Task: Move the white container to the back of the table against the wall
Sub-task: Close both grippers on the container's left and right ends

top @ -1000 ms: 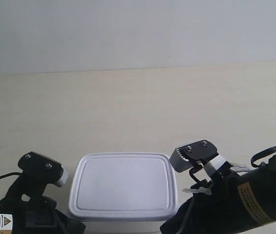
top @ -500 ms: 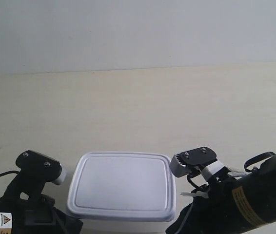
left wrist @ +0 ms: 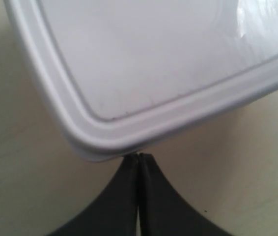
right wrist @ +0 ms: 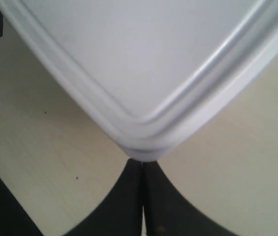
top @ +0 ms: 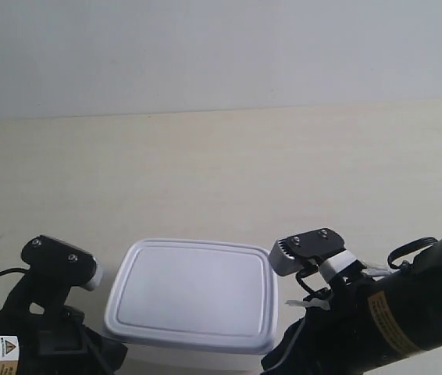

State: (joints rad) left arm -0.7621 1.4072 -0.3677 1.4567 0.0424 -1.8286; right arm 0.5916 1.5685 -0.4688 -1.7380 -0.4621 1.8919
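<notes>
**Well short of the wall [top: 221, 55]: the white container [top: 192, 293]**

Found it lid-up over the near part of the cream desk [top: 221, 172], well apart from that wall. Found the left hand [left wrist: 138, 156] pressed together, fingertips meeting right at one rounded lid corner. Found the right hand [right wrist: 142, 162] pressed together too, at another corner. Could not tell whether either touched the rim.

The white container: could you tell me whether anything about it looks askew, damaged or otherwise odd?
The container is intact and closed, with nothing spilled. It lies slightly skewed to the wall, and the left gripper and right gripper, both shut, each have their tips at one of its corners.
</notes>
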